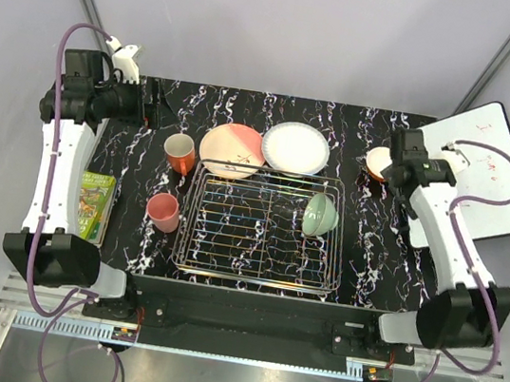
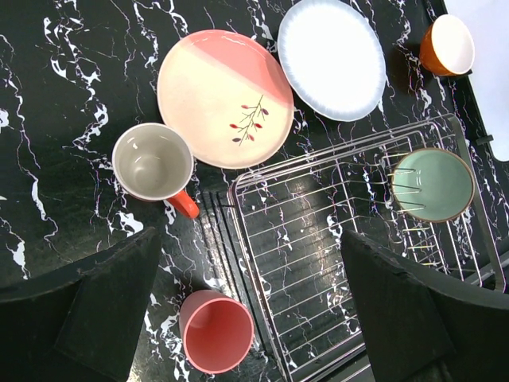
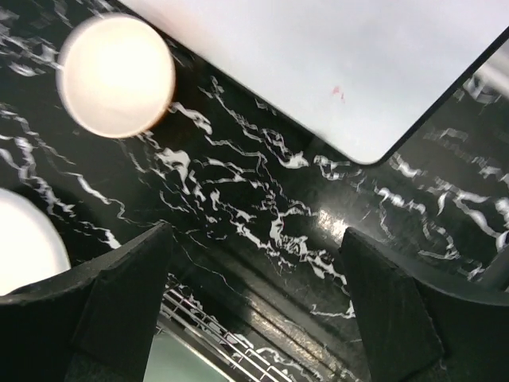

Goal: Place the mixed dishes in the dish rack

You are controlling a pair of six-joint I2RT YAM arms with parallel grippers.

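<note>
The silver wire dish rack [image 1: 192, 239] [image 2: 262, 263] sits mid-table with the pale green bowl [image 1: 320, 215] [image 2: 433, 185] standing in its right part. Behind the rack lie the pink-and-peach plate [image 1: 232, 149] [image 2: 223, 95] and the white plate [image 1: 295, 147] [image 2: 332, 57]. To its left stand the orange mug [image 1: 179, 153] [image 2: 153, 163] and the pink mug [image 1: 164, 211] [image 2: 216, 330]. The orange bowl [image 1: 376, 161] [image 3: 117, 76] sits at the back right, partly behind my right arm. My left gripper [image 1: 143, 102] [image 2: 250, 247] hangs open high at the back left. My right gripper [image 1: 394, 173] [image 3: 256, 239] is open and empty above the table by the rack's far right corner.
A green book [image 1: 92, 205] lies at the table's left edge. A whiteboard [image 1: 483, 177] [image 3: 334, 64] lies off the right side.
</note>
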